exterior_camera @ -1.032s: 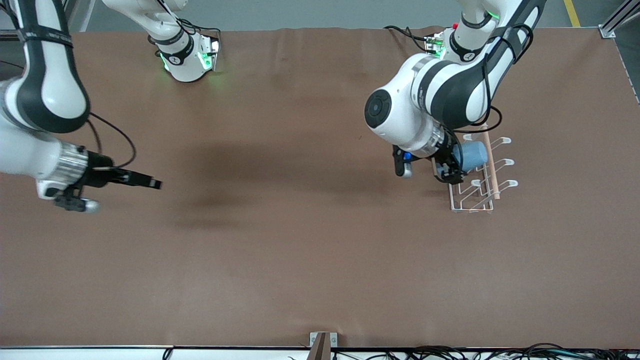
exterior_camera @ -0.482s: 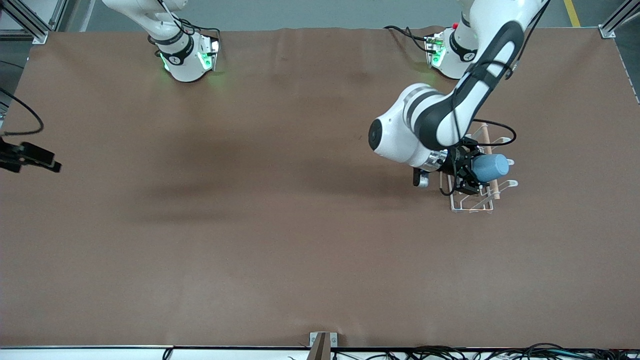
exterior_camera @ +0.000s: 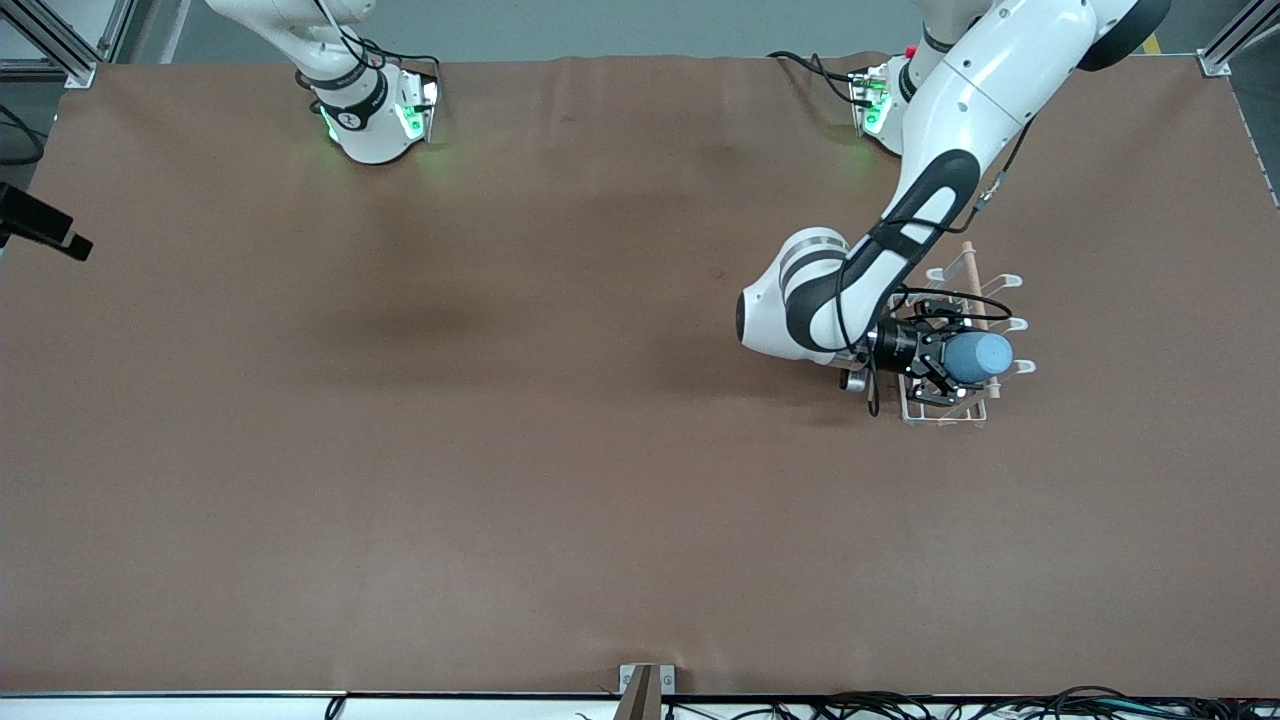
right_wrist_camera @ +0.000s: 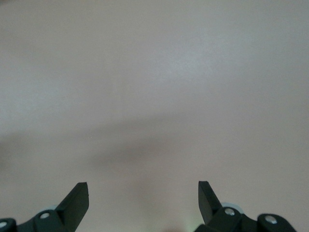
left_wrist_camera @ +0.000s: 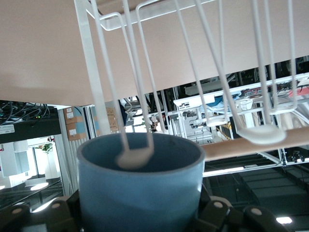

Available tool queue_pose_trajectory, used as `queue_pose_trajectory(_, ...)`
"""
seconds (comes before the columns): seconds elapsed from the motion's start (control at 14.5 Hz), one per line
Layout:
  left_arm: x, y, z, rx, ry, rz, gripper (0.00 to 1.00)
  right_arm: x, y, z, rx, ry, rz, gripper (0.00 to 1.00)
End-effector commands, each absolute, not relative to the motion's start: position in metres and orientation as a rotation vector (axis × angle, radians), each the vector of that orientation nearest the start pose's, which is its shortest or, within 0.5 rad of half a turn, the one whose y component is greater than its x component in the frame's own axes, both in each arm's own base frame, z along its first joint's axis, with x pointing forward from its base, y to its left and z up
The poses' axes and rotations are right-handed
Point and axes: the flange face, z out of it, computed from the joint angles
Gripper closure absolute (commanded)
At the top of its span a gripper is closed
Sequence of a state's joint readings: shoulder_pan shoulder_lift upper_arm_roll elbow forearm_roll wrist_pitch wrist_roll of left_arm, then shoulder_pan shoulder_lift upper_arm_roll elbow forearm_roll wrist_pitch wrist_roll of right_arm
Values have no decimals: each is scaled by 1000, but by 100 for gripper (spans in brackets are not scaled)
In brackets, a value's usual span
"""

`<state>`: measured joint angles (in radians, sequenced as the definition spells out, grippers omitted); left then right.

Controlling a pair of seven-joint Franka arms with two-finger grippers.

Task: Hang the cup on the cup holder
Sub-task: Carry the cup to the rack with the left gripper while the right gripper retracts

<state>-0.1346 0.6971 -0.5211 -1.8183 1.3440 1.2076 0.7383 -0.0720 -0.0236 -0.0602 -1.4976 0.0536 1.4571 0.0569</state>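
Note:
My left gripper (exterior_camera: 940, 362) is shut on the light blue cup (exterior_camera: 978, 357) and holds it on its side over the white wire cup holder (exterior_camera: 945, 408), at the holder's end nearer the front camera. In the left wrist view the cup's open rim (left_wrist_camera: 140, 154) faces the holder's prongs, and one looped prong tip (left_wrist_camera: 134, 158) sits just inside the mouth. The wooden rod (left_wrist_camera: 256, 146) runs beside the cup. My right gripper (exterior_camera: 70, 243) is open and empty in the air at the right arm's end of the table; its fingers (right_wrist_camera: 77, 199) show only bare tabletop between them.
The brown table cover (exterior_camera: 560, 450) is bare apart from the holder. The arm bases (exterior_camera: 370, 120) stand along the edge farthest from the front camera. Cables lie along the edge nearest the front camera (exterior_camera: 900, 705).
My left gripper has carried the cup along the holder toward the front camera and down onto a prong. My right arm has pulled back to the table's end, almost out of the front view.

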Motion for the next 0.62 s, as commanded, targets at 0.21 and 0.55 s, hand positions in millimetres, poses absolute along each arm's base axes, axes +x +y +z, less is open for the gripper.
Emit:
queue_pose_trajectory(0.21, 530, -210, 213, -1296, 1355, 1096, 19, 532, -68, 663, -3143, 233, 3, 0)
queue_pose_trajectory(0.55, 540, -219, 233, -1480, 1293, 1059, 0, 533, -59, 664, -3176, 224, 5, 0)
